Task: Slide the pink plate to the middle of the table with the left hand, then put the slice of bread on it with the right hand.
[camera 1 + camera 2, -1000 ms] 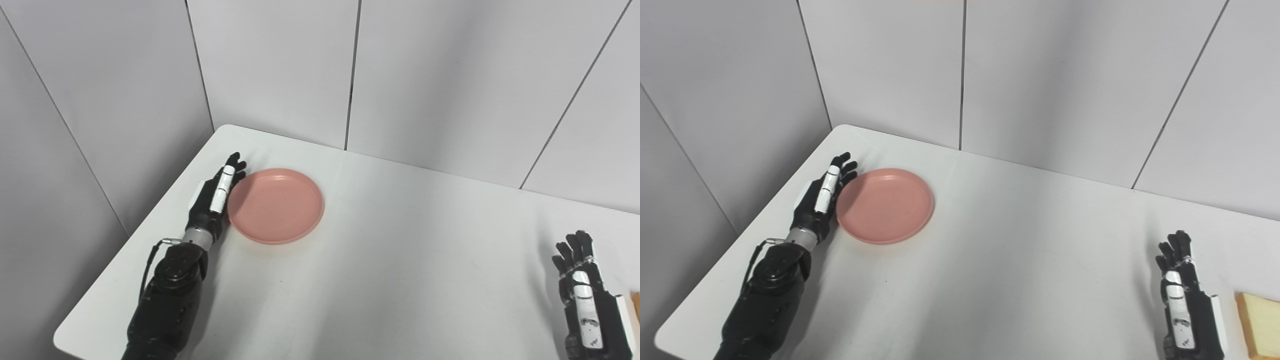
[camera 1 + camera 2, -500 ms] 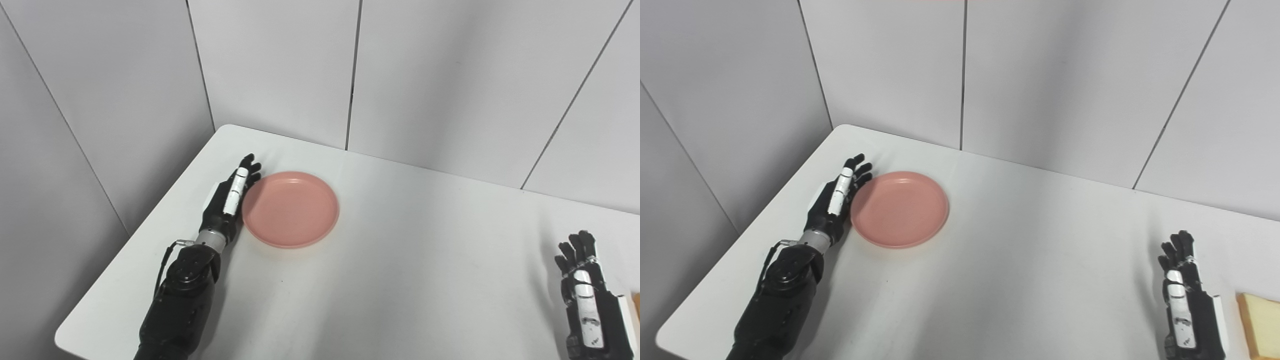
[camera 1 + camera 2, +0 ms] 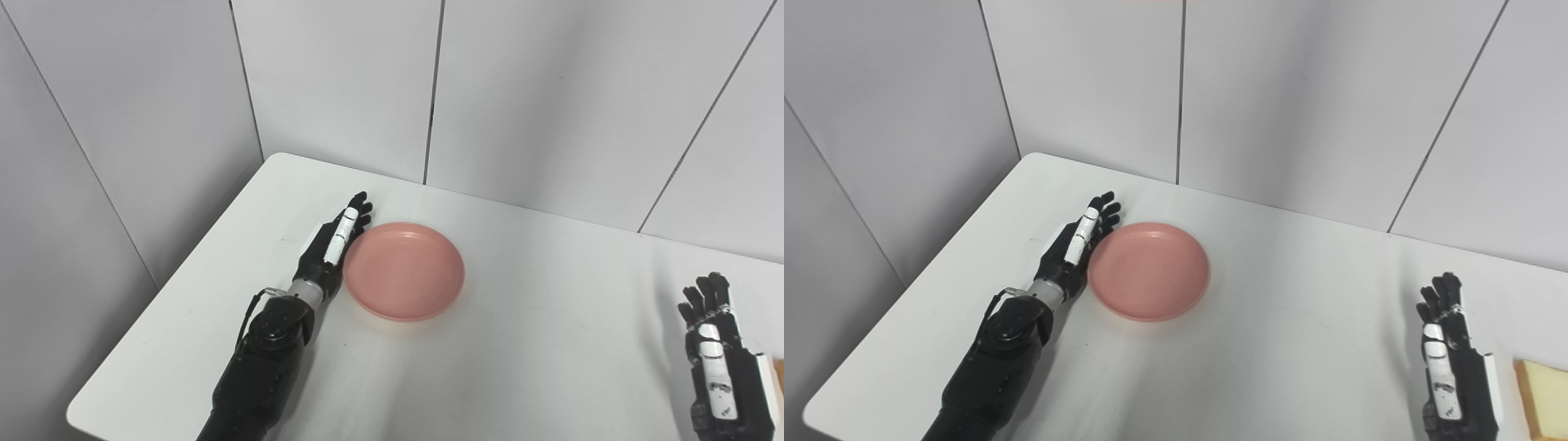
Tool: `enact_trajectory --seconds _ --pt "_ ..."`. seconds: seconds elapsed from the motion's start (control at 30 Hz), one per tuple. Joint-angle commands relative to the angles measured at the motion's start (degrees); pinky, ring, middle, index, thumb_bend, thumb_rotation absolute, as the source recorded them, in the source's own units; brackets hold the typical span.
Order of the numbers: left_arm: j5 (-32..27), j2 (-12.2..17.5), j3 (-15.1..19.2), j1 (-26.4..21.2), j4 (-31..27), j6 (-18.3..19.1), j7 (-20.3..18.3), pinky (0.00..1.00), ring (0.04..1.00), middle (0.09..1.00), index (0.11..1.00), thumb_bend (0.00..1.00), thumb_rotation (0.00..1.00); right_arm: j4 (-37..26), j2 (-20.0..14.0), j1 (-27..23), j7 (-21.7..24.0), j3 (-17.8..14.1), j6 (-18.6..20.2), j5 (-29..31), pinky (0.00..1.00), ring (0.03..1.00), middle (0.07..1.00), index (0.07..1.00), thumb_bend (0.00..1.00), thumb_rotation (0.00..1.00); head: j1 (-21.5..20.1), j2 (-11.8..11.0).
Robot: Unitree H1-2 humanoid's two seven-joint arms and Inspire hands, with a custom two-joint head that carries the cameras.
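Pressing its edge against the pink plate's [image 3: 403, 271] left rim, the left hand [image 3: 331, 245] lies flat with fingers straight; the right hand [image 3: 1448, 364], fingers spread and holding nothing, rests beside the bread [image 3: 1542, 397] at the table's [image 3: 520, 343] right edge.

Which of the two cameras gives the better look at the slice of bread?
The right eye view: the slice of bread shows as a pale yellow slab at the lower right corner, beside the right hand. In the left eye view only a thin sliver shows at the frame's right edge.
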Motion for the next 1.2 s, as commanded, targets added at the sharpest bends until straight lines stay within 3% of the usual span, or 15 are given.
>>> enact_trajectory --seconds 0.0,0.27,0.37,0.6,0.7,0.77,0.93,0.97,1.03,1.17 --pt "-0.45 -1.63 -1.82 -0.48 -0.07 2.55 -2.73 0.98 0.964 0.959 0.952 0.59 0.99 -2.08 0.17 -1.88 -1.54 -0.04 0.2 -2.07 1.0 0.987 0.979 1.0 0.62 0.74 -3.65 1.26" --pt "-0.48 -2.62 -3.6 0.55 -4.42 5.8 -3.75 0.98 0.968 0.966 0.962 0.61 1.0 -9.16 2.81 -2.53 -7.36 1.22 9.59 -10.27 1.0 0.964 0.963 0.991 0.66 0.69 -10.23 4.4" --pt "-0.27 -2.97 -4.18 0.73 -4.79 5.23 -4.69 0.99 0.962 0.959 0.956 0.64 1.0 -10.55 3.68 -2.62 -8.07 1.89 10.45 -11.65 1.0 0.965 0.959 1.0 0.62 0.66 -11.46 4.81" --pt "0.12 -5.76 -5.43 3.19 -6.57 3.98 -4.07 0.96 0.955 0.953 0.946 0.68 1.0 -12.82 4.86 -2.82 -10.64 3.17 12.73 -17.57 0.96 0.943 0.943 0.99 0.63 0.7 -17.51 5.77" --pt "0.26 -7.09 -5.66 4.09 -6.89 3.65 -3.93 0.95 0.944 0.942 0.931 0.7 0.98 -13.15 4.59 -3.37 -11.0 3.07 12.67 -18.1 0.96 0.935 0.936 0.983 0.64 0.67 -18.89 5.72" --pt "0.31 -7.76 -5.96 4.42 -6.75 3.1 -4.22 0.95 0.943 0.942 0.93 0.72 0.97 -14.45 3.1 -4.12 -10.88 2.5 14.78 -19.3 0.92 0.911 0.912 0.955 0.66 0.62 -20.38 5.44" --pt "0.52 -9.34 -6.88 4.66 -6.08 1.58 -4.33 0.94 0.931 0.932 0.926 0.71 0.98 -19.92 -6.82 -7.42 -2.36 2.4 27.75 -18.42 0.82 0.845 0.844 0.88 0.69 0.49 -23.79 3.61" --pt "0.45 -9.66 -6.99 4.74 -5.97 1.43 -4.34 0.94 0.926 0.927 0.922 0.7 0.98 -20.43 -8.66 -8.05 -0.84 2.32 29.13 -17.71 0.81 0.843 0.835 0.867 0.69 0.43 -23.79 3.61" --pt "0.5 -10.18 -7.2 4.8 -5.62 1.07 -4.3 0.94 0.923 0.923 0.92 0.7 0.98 -20.68 -11.23 -8.62 0.69 2.17 30.05 -17.01 0.8 0.841 0.832 0.863 0.7 0.38 -23.66 3.05" --pt "0.26 -10.55 -7.88 4.3 -3.87 0.21 -5.08 0.94 0.932 0.934 0.934 0.71 0.98 -17.89 -18.24 -9.79 0.65 -0.39 27.91 -18.63 0.8 0.861 0.9 0.928 0.7 0.34 -24.76 2.39"
